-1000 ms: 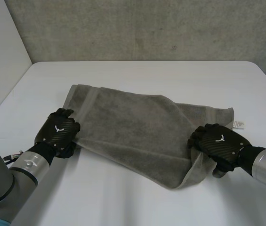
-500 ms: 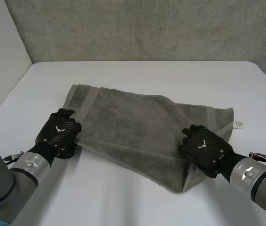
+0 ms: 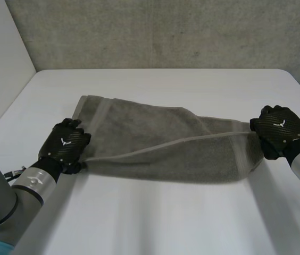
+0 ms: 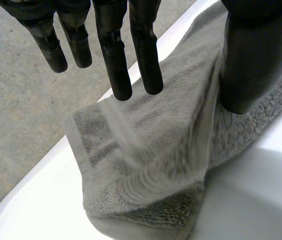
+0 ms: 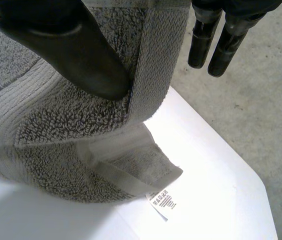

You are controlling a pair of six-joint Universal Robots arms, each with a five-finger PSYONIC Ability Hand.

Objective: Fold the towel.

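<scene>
Head view: towel (image 3: 155, 138) spans the bench (image 3: 166, 223) between my two hands. Left hand (image 3: 65, 146) is open at one near corner; right hand (image 3: 278, 130) pinches the other, lifted. I judge the first fold begun, not yet laid.

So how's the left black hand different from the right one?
The left black hand is open around the grey terry towel at its left end, the right black hand pinches it at its right end. The left is low; the right holds its end lifted. Only the right pinches cloth.
</scene>
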